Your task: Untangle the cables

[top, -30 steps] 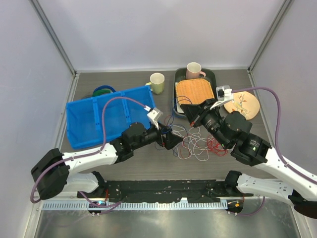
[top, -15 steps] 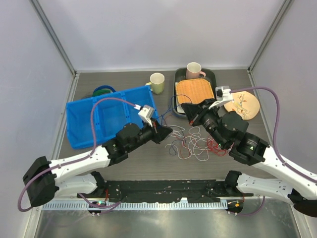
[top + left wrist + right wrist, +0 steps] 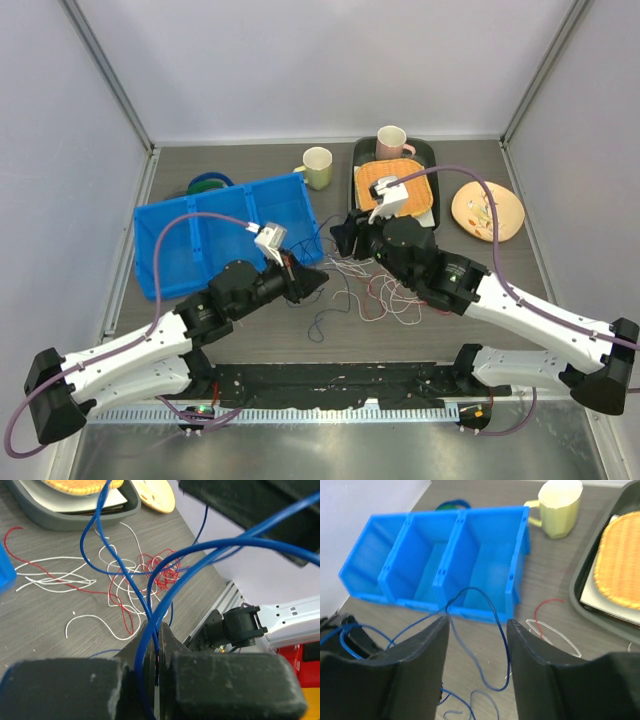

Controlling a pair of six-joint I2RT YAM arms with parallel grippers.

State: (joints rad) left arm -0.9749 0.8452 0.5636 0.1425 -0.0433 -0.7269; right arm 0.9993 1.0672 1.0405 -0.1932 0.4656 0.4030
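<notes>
Dark tray (image 3: 357, 165) at far edge right of centre holds woven mat (image 3: 398, 186) and pink mug (image 3: 390, 142), cables (image 3: 392, 292) tangled mid-worktop, only left wrist shows my left gripper (image 3: 155, 632) pinching the blue cable (image 3: 149, 612), my right gripper (image 3: 478, 627) spread.

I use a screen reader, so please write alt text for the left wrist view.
The left tool is shut on a dark blue cable that loops up and away from the camera. Beyond it, red and white cables lie tangled on the grey table, near a dark tray.
</notes>
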